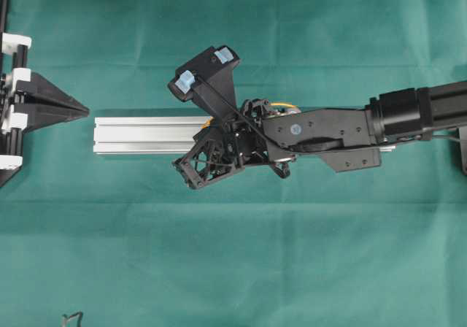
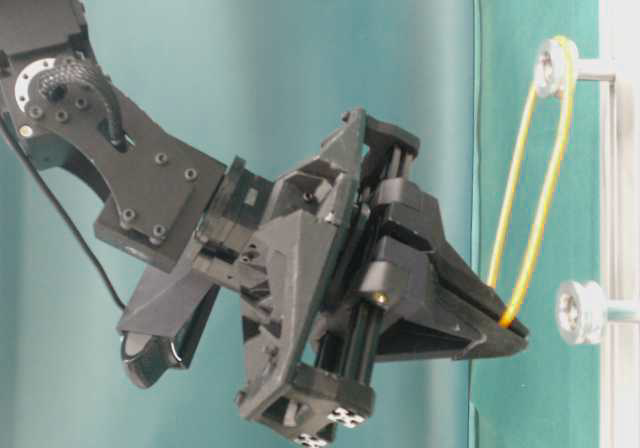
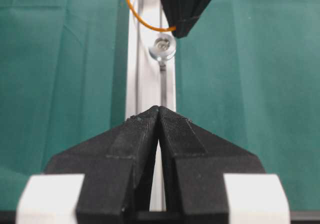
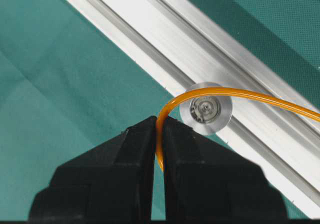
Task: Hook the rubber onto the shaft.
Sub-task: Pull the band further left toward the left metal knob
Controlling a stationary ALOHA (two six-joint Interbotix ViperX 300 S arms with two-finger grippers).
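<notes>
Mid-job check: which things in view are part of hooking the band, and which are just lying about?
In the job:
- rubber band, pinched in the right gripper
- far shaft, band already looped on it
- near shaft, band not yet seated
- aluminium rail carrying both shafts

Idle:
- left gripper, shut, holding nothing
- green cloth

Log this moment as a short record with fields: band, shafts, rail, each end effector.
band: orange rubber band, stretched; far end looped over the upper shaft
near end: pinched in the right end effector, beside the lower shaft, not yet hooked over it
rail: aluminium rail lying on the green cloth, carrying both shafts
right end effector: shut on the band
left end effector: shut, holding nothing, apart from the band, pointing along the rail
</notes>
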